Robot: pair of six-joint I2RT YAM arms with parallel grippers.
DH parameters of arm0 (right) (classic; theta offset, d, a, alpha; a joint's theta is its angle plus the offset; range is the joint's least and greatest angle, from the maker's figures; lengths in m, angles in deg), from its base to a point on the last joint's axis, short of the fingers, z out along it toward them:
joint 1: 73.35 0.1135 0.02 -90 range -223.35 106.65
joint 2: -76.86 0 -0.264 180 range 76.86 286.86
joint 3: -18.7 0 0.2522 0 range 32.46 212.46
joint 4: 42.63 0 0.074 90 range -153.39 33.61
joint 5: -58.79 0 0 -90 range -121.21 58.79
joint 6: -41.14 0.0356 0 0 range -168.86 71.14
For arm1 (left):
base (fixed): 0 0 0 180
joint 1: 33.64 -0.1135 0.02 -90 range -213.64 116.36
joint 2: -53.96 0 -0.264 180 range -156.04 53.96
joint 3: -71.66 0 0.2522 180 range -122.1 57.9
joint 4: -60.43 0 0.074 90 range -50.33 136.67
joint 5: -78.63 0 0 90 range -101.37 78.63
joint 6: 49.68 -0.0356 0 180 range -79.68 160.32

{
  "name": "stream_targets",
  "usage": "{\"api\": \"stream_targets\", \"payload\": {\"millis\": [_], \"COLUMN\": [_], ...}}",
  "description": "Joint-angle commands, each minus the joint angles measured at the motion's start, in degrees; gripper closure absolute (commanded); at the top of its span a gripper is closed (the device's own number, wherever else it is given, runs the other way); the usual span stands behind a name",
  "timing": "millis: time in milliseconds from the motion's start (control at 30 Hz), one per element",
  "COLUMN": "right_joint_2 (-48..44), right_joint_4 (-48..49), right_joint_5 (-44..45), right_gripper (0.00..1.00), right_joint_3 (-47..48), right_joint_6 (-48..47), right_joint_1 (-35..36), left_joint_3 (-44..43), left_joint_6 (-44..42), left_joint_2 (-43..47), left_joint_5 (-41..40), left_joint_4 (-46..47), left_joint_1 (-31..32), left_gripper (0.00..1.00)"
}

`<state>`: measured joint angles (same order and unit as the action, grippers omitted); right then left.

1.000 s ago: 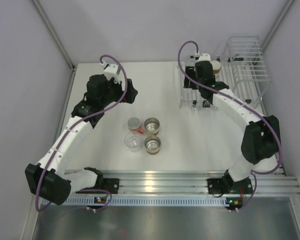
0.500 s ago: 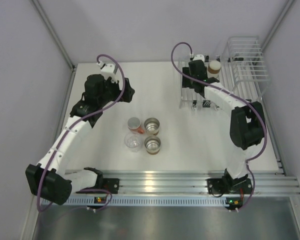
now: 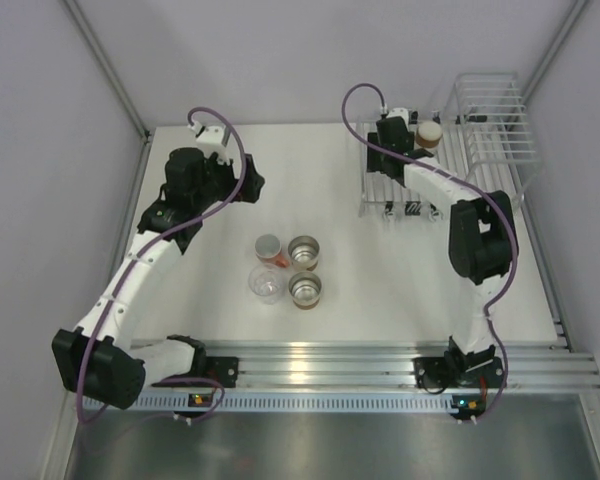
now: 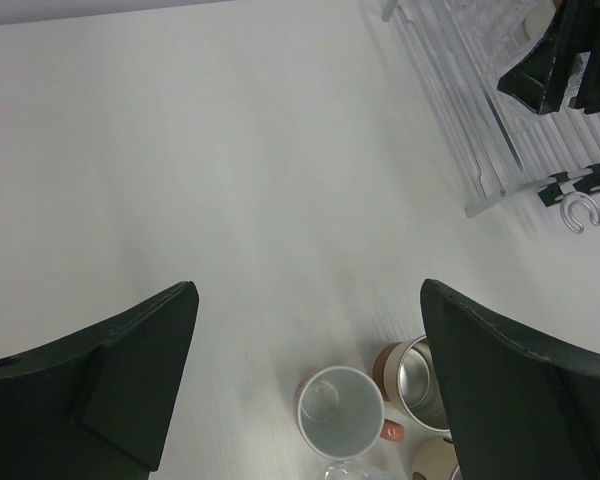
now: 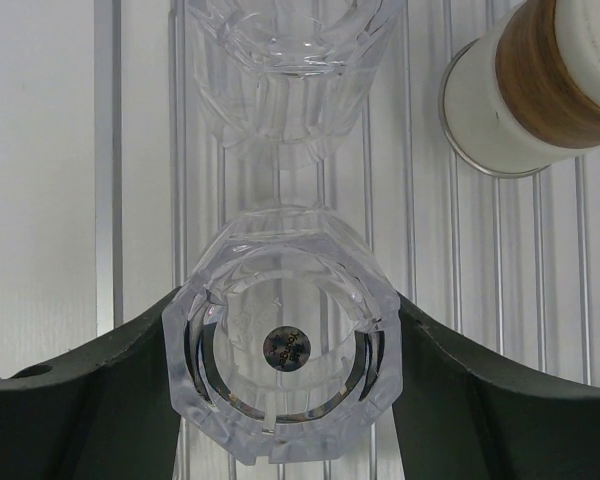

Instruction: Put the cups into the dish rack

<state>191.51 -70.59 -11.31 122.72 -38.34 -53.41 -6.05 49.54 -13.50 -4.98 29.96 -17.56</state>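
The white wire dish rack (image 3: 492, 165) stands at the back right. My right gripper (image 3: 393, 140) hangs over its flat part, shut on an upturned clear cup (image 5: 288, 390). A second clear cup (image 5: 288, 70) and an upturned brown cup (image 5: 540, 85) stand on the bars (image 5: 108, 150) beyond it. On the table stand a salmon-orange cup (image 3: 268, 247), two brown cups (image 3: 304, 251) (image 3: 305, 290) and a clear cup (image 3: 266, 284). My left gripper (image 3: 248, 186) is open and empty, up and back-left of this group. The left wrist view shows the salmon cup (image 4: 341, 409) low between its fingers (image 4: 130, 370).
The rack's tall wire basket (image 3: 495, 105) is at the far right corner. Grey walls close in the table on the left, back and right. An aluminium rail (image 3: 380, 362) with the arm bases runs along the near edge.
My right gripper moved left and back over the rack's flat part, its arm folding in. My left gripper drew slightly back and left. The cups on the table did not move.
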Motion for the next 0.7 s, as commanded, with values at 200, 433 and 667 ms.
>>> {"api": "stream_targets", "payload": {"millis": [200,433,667], "right_joint_2": [3.99,6.81,9.71], "right_joint_4": [0.66,0.40,-1.01], "right_joint_5": [1.63,1.28,0.49], "right_gripper": [1.00,1.00,1.00], "right_joint_3": [7.73,10.99,15.29], "right_joint_6": [-1.29,-1.29,-1.38], "right_joint_1": [-1.40,-2.01,-2.54], "left_joint_3": [0.22,0.22,0.22], "left_joint_6": [-0.51,-0.34,-0.16], "left_joint_2": [-0.65,-0.83,-1.18], "left_joint_5": [0.90,1.17,1.78], "left_joint_4": [1.77,1.86,1.86], "left_joint_1": [-0.78,-1.31,-1.57], "left_gripper": [0.02,0.02,0.02]}}
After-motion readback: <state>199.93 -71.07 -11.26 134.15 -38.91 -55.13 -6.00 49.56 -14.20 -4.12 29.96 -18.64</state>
